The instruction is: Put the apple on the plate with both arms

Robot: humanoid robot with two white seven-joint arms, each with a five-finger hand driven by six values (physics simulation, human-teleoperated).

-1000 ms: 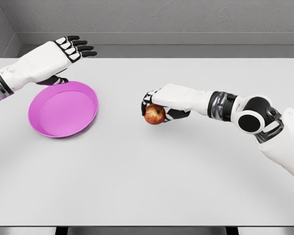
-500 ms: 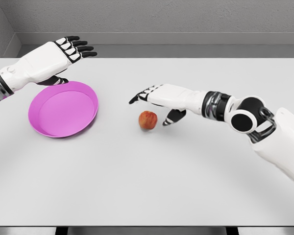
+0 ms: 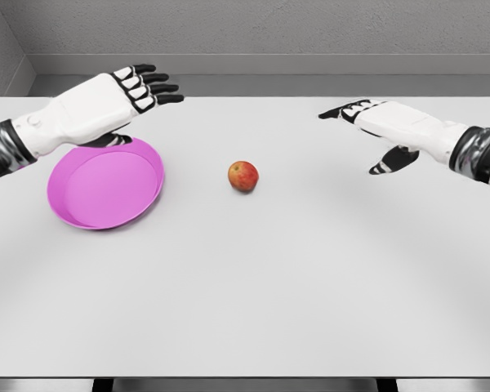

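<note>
A red apple [image 3: 243, 175] lies alone on the white table [image 3: 253, 286], near its middle and right of the plate. The pink plate [image 3: 106, 181] sits at the left with nothing in it. My left hand [image 3: 143, 88] hovers above the plate's far rim with its fingers spread, holding nothing. At the right, well away from the apple, my right hand [image 3: 367, 131] is raised with fingers extended and open.
A grey wall runs behind the table's far edge. The table's front edge shows along the bottom of the view.
My right hand let go of the apple and drew back to the right and up. The apple now rests on the table slightly left of before. My left hand shifted a little rightward.
</note>
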